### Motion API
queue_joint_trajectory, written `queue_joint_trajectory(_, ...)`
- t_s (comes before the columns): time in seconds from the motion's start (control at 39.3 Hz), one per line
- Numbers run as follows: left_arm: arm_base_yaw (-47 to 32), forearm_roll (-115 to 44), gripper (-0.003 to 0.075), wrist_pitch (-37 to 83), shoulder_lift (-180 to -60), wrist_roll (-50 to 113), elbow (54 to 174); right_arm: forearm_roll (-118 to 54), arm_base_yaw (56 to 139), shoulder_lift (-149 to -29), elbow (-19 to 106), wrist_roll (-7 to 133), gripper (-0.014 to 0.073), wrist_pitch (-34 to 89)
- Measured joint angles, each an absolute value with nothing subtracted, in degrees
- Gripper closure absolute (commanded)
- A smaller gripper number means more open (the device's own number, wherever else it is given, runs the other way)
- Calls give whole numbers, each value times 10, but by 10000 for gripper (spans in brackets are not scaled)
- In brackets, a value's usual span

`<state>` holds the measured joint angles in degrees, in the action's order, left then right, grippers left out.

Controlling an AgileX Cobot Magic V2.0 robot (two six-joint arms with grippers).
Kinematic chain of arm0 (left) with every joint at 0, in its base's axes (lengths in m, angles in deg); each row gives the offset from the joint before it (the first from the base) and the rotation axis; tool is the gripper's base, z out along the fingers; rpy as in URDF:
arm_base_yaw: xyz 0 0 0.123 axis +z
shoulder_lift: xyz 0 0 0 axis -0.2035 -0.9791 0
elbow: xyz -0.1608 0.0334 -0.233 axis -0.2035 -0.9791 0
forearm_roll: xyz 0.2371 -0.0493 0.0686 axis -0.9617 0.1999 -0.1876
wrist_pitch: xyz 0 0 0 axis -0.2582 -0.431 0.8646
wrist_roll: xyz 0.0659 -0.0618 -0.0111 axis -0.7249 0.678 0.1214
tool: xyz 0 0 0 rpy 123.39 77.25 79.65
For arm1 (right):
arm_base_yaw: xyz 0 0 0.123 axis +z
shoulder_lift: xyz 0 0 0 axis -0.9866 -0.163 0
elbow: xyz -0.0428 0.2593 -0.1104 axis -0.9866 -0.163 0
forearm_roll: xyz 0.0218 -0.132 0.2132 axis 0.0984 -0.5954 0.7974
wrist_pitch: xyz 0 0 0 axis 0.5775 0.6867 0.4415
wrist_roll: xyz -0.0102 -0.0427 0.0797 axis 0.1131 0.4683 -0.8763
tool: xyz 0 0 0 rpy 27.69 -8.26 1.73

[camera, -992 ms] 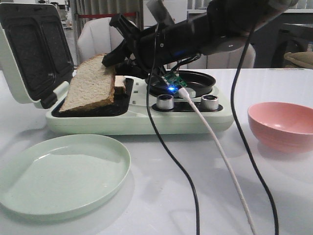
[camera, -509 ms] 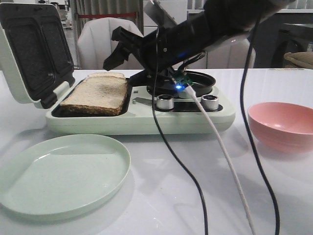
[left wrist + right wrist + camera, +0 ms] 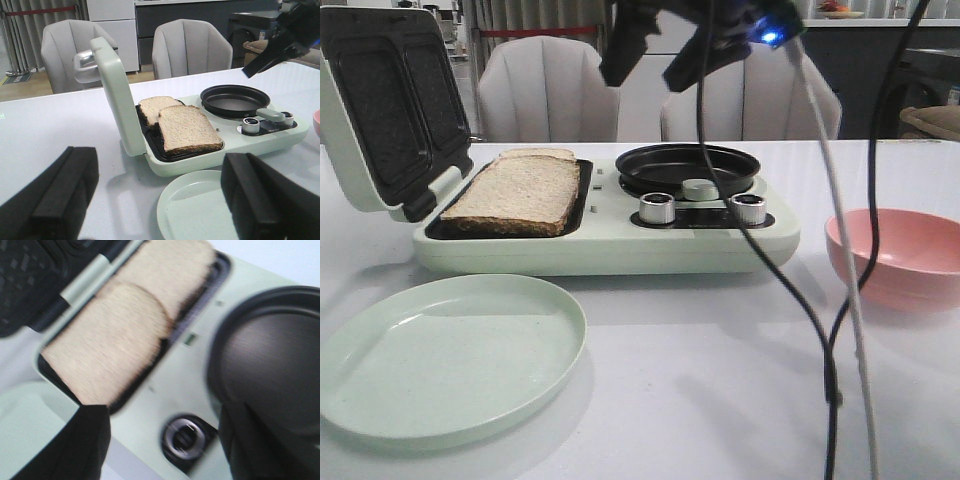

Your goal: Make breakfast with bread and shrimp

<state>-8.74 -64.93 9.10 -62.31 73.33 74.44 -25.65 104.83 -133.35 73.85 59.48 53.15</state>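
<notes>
Two slices of bread lie flat in the dark tray of the pale green sandwich maker (image 3: 620,255). The front slice (image 3: 515,192) overlaps the rear slice (image 3: 535,155); both also show in the left wrist view as front slice (image 3: 187,127) and rear slice (image 3: 152,107). My right gripper (image 3: 652,62) hangs high above the appliance, open and holding nothing; its view looks down on the bread (image 3: 115,340) and a knob (image 3: 185,440). My left gripper (image 3: 160,200) is open over the table beside the plate, well short of the appliance. The shrimp is out of view.
The lid (image 3: 385,110) stands open at the left. A round black pan (image 3: 687,168) and two silver knobs (image 3: 657,208) sit on the appliance's right half. A green plate (image 3: 450,355) lies in front, a pink bowl (image 3: 900,255) at the right. Cables (image 3: 820,300) dangle.
The front bread slice, tilted up a second ago, dropped flat onto the tray. My right gripper let go, then rose up and away from the appliance.
</notes>
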Motion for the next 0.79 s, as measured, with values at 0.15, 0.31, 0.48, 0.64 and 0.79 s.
queue_joint_trajectory(0.15, -87, -649, 155, 91, -623, 733, 744, -427, 1047, -1269, 738, 470, 32, 590)
queue_joint_trajectory(0.31, -87, -649, 155, 91, -623, 733, 744, -518, 1027, -1213, 731, 374, 32, 629)
queue_joint_trajectory(0.48, -87, -649, 155, 91, -623, 733, 744, -540, 996, -1131, 663, 351, 32, 633)
queue_joint_trajectory(0.64, -87, -649, 155, 91, -623, 733, 744, -535, 993, -1031, 551, 348, 32, 585)
queue_joint_trajectory(0.79, -87, -649, 155, 91, -623, 733, 744, -487, 993, -912, 428, 348, 32, 500)
